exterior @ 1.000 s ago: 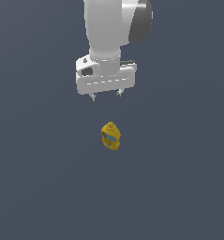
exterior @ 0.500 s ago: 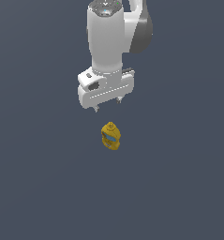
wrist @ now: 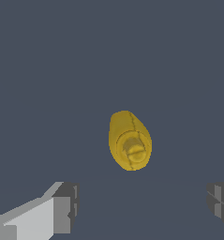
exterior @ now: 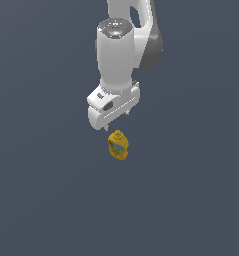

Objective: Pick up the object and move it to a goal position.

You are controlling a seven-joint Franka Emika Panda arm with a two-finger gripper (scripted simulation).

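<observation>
Your pincer hung directly above the object, not touching it. In the exterior view a narrow gap showed between the fingertips poking out under the white hand and the object's knob.

The object was small and mustard-yellow, with a light-blue patch on the side facing the exterior camera. It stood upright on the plain dark grey table, knob pointing up. Nothing else sat near it.

Pincer state: spread. In the wrist view the two fingers sat wide apart at opposite sides of the frame, and nothing was between them. The object showed in that view from above, an oval yellow body with the round knob facing the camera. It lay ahead of the line between the fingers, not between them, and it was much narrower than the spread.

In the exterior view the arm came down from the top of the frame, with the white wrist cylinder roughly vertical. The hand body under it sat slightly turned, its lower edge running diagonally, lower at the exterior view's left. The object sat just below the hand and a touch toward the exterior view's right of the hand's middle.

You couldn't judge the exact height above the object from these two views. You could only see that there was clear space between the fingertips and the knob.
</observation>
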